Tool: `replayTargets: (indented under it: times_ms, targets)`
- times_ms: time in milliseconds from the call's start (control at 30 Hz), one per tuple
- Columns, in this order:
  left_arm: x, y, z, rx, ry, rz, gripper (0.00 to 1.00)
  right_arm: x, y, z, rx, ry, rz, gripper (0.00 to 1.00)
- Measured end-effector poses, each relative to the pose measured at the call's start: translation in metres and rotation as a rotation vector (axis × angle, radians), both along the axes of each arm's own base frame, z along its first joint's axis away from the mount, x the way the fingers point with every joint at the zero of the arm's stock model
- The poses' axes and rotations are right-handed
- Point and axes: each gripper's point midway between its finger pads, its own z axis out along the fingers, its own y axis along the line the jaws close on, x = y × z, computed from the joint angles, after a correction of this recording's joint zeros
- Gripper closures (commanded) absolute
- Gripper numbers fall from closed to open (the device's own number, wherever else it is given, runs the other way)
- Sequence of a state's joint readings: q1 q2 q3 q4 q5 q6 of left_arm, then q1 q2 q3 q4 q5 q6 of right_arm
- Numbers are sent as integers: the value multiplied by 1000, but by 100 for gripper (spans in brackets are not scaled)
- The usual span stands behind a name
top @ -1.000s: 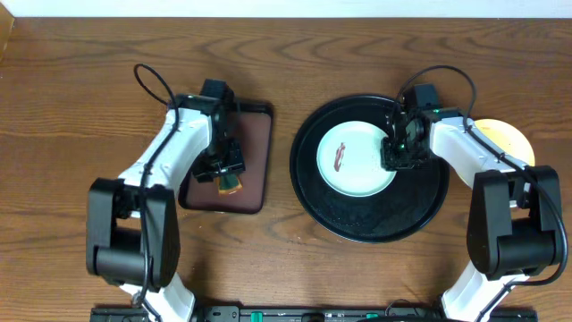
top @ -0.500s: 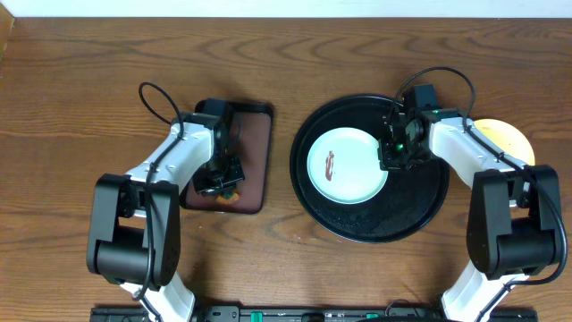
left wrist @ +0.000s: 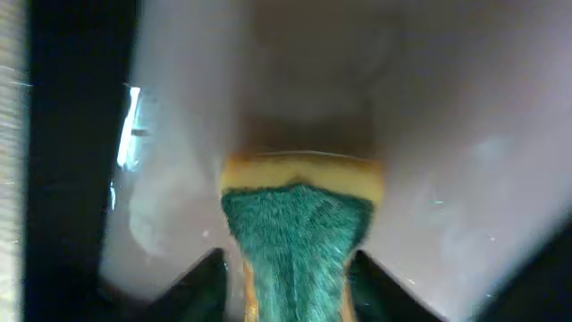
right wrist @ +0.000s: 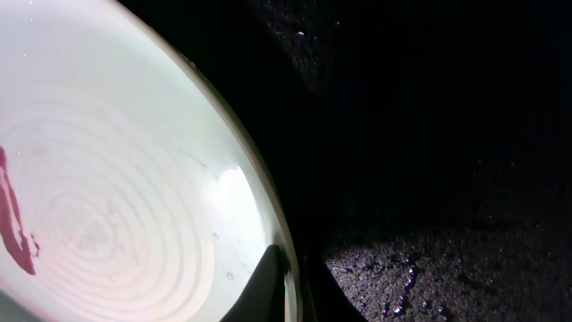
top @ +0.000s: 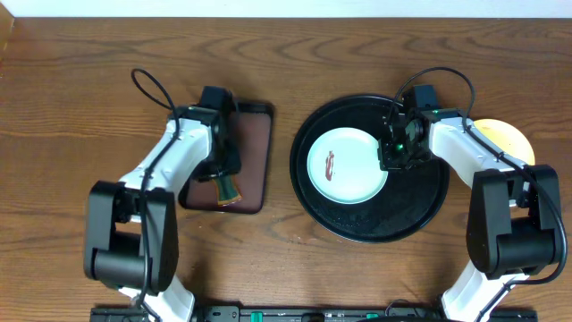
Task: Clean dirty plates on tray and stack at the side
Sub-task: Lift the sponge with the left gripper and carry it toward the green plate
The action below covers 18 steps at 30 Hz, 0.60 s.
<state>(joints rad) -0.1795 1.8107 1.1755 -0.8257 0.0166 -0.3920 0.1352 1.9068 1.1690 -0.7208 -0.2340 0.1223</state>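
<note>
A pale mint-white plate (top: 348, 165) with a brown-red smear (top: 329, 165) lies on the round black tray (top: 371, 224). My right gripper (top: 393, 152) is shut on the plate's right rim; the right wrist view shows the plate (right wrist: 116, 179), the smear (right wrist: 13, 219) and my fingers (right wrist: 290, 286) pinching the rim. A pale yellow plate (top: 511, 136) lies on the table right of the tray, partly under my right arm. My left gripper (top: 223, 174) is closing on a green-and-yellow sponge (top: 229, 186) over the brown tray; the left wrist view shows the sponge (left wrist: 297, 224) between my fingers (left wrist: 290, 295).
A rectangular dark brown tray (top: 241, 161) lies left of the black tray, under my left gripper. The black tray's surface (right wrist: 447, 250) is wet and speckled. The table is brown wood (top: 80, 107).
The right gripper slid the mint-white plate a little to the left on the black tray, then held still. The left gripper shifted over the brown tray and is closing on the sponge.
</note>
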Motion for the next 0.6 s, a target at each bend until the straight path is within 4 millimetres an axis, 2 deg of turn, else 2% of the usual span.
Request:
replayTargets:
  times_ms: [33,100,200,233,267,300,500,600]
  targets:
    - [-2,0,-8,-1,11,3,92,0,0,0,0,0,0,94]
    - [-1,-1,-16,-6,9,2,93,0,0,0,0,0,0,94]
    - [1,-1,-16,-6,5,-5,93,0,0,0,0,0,0,94]
    - [0,-1,-16,-5,7,-9,84,0,0,0,0,0,0,94]
    - [-1,-1,-11,-2,22,-16,63,0,0,0,0,0,0,94]
    - [-1,-1,-4,-1,26,-25,58,0,0,0,1,0,0,94]
    - [-5,-1,46,-13,-30,-30,55,0,0,0,1,1,0,94]
    - [-7,-3,47,-27,-30,-31,55,0,0,0,1,1,0,94]
